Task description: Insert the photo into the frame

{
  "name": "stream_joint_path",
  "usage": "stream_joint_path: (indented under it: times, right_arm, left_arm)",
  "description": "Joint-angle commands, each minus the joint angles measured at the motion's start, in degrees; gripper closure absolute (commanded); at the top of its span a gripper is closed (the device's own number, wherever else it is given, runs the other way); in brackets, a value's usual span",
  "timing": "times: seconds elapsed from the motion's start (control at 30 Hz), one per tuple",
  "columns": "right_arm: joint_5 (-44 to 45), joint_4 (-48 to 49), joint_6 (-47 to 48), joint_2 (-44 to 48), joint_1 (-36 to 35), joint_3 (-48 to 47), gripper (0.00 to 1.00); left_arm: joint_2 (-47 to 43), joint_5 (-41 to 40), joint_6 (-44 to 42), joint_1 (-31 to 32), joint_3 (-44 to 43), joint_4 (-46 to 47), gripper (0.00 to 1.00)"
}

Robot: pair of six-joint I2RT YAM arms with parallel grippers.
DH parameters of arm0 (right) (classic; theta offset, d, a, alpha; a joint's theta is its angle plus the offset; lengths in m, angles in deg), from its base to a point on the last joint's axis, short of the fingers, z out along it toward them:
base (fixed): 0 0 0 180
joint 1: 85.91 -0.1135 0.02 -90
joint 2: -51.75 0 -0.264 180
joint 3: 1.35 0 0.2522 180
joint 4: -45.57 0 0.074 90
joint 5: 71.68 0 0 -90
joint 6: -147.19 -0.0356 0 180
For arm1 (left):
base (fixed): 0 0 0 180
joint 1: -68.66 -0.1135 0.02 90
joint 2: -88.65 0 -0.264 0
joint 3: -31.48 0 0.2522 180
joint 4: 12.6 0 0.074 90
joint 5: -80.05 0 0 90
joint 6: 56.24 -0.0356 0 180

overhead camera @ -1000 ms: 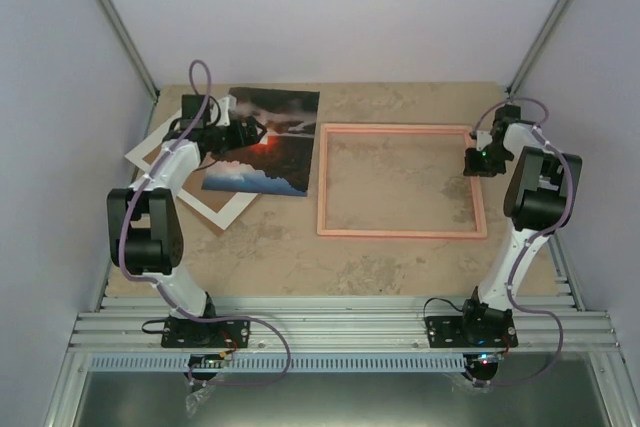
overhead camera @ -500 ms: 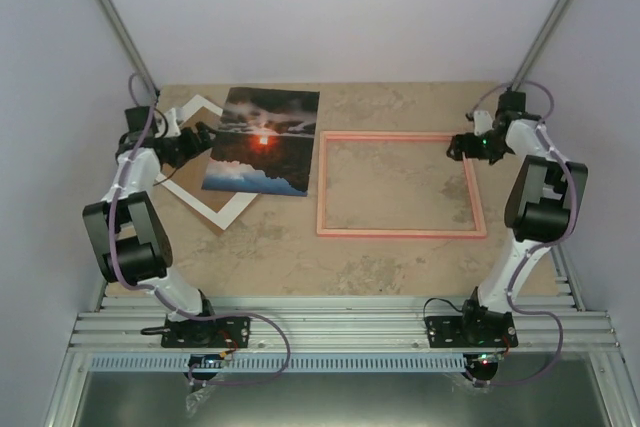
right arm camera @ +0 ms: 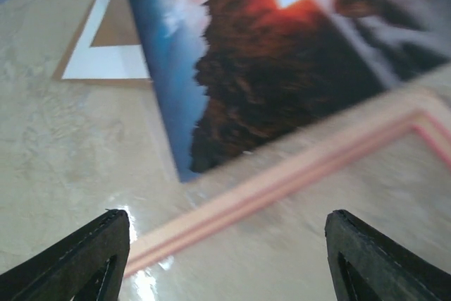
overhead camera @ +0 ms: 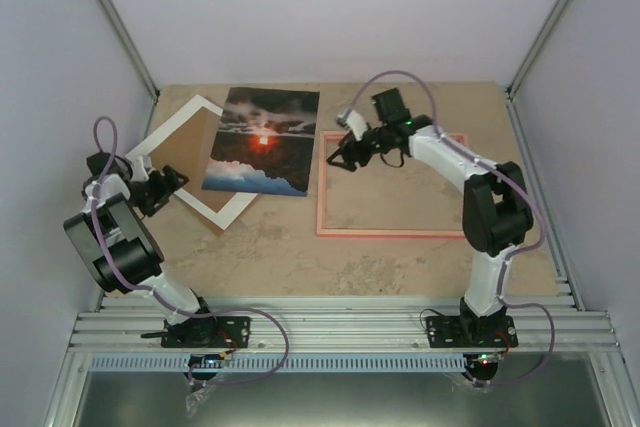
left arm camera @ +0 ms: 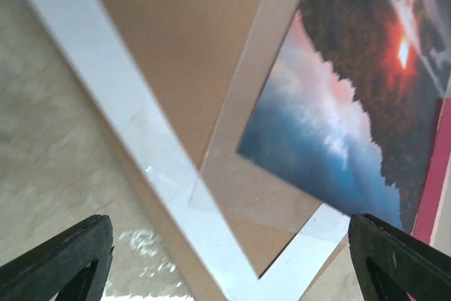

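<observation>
Photo (overhead camera: 262,140) lies face up, its left side over the white mat (overhead camera: 232,209) and its right edge just beside the pink frame (overhead camera: 400,233), so it's not in yet. Right pincer (overhead camera: 335,159) hovers by the frame's far-left corner, wide open and empty. Left pincer (overhead camera: 175,179) sits near the mat, same deal. I'd pinch the photo where the mat probably props it off the tabletop (overhead camera: 300,257), then lay it square inside.

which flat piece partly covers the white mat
the sunset photo: its lower left corner lies over the white mat, while the pink frame sits apart from it
</observation>
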Motion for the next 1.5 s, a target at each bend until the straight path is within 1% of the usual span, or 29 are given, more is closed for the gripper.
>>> stream_joint_path:
  times: [0.0,0.17,0.37,0.47,0.57,0.7,0.87,0.93,1.0,1.2,1.37,1.47]
  right_arm:
    - [1.4,4.3,-0.6,-4.6,-6.8,-1.1,0.25]
    - [6.2,6.5,-1.9,-10.4,-14.1,-3.1,0.31]
    - [12.7,12.1,-4.2,-15.1,-17.7,-5.5,0.38]
    - [16.6,13.0,-5.2,-18.2,-18.3,-7.5,0.4]
    - [18.1,14.0,-4.5,-21.8,-19.0,-8.1,0.42]
    - [19.1,13.0,-3.5,-25.6,-19.9,-8.0,0.49]
    - [20.9,13.5,-1.0,-26.7,-20.4,-5.2,0.55]
    - [21.8,13.3,-0.4,-27.2,-20.4,-4.9,0.56]
    - [22.7,12.9,0.0,-27.8,-20.4,-4.7,0.57]
    - [22.8,12.9,-0.4,-28.1,-20.4,-3.6,0.6]
    - [22.9,12.5,-0.6,-28.5,-20.4,-3.6,0.63]
    - [23.1,12.2,-0.7,-28.5,-20.4,-3.7,0.67]
  left_arm:
    - [-0.6,1.1,-1.8,-1.4,3.1,-0.8,0.07]
    - [-0.7,1.9,-1.4,-1.4,5.3,0.9,0.08]
    - [1.7,3.2,-0.2,-1.5,5.2,2.4,0.11]
    - [3.3,5.4,-0.4,-1.5,4.7,2.9,0.13]
    - [4.2,6.8,0.2,-1.4,5.1,4.3,0.15]
    - [5.0,7.4,0.6,-1.5,6.0,6.2,0.16]
    - [6.2,8.1,1.8,-1.5,6.4,8.5,0.19]
    - [6.1,9.2,2.0,-1.4,6.2,8.6,0.22]
    - [4.9,9.7,1.5,-1.5,6.1,8.1,0.25]
    - [0.3,9.2,1.8,-1.4,7.2,9.0,0.28]
    - [4.2,8.8,2.6,-0.6,6.8,10.1,0.28]
    - [6.8,8.5,2.6,-0.3,6.1,11.0,0.27]
